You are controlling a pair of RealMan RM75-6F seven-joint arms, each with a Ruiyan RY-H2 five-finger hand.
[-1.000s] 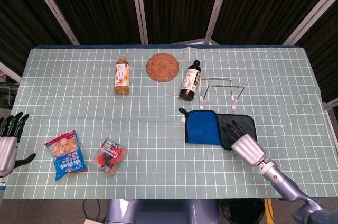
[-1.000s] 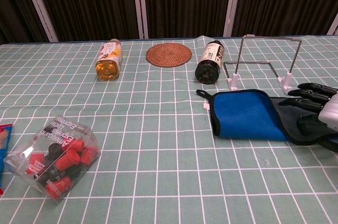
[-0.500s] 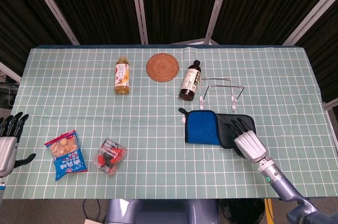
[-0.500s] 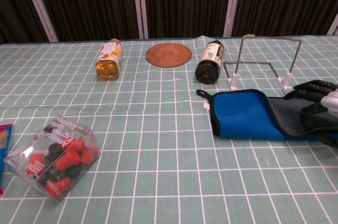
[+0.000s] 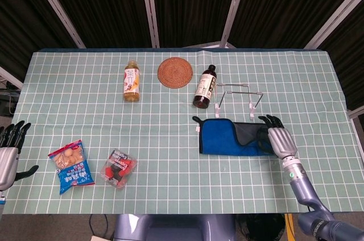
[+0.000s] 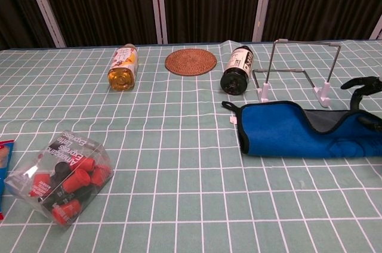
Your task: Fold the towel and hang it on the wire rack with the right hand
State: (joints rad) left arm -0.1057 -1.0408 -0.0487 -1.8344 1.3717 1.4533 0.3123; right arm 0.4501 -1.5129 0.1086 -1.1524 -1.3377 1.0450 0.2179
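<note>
- The towel (image 5: 230, 137) lies on the surface (image 5: 170, 110), just in front of the wire rack (image 5: 239, 98), blue side up with a grey patch showing.
- The right robot hand (image 5: 278, 137) grips its right edge, which is turned over leftward.
- Best to carry that edge flat across, corners aligned, before lifting.
- The left robot hand (image 5: 10, 150) rests spread, well apart.

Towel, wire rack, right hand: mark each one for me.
towel (image 5: 219, 137), head view, on its blue folded layer.
wire rack (image 6: 301, 43), chest view, on its top bar.
right hand (image 5: 280, 138), head view, on the back of the hand at the towel's right edge.
</note>
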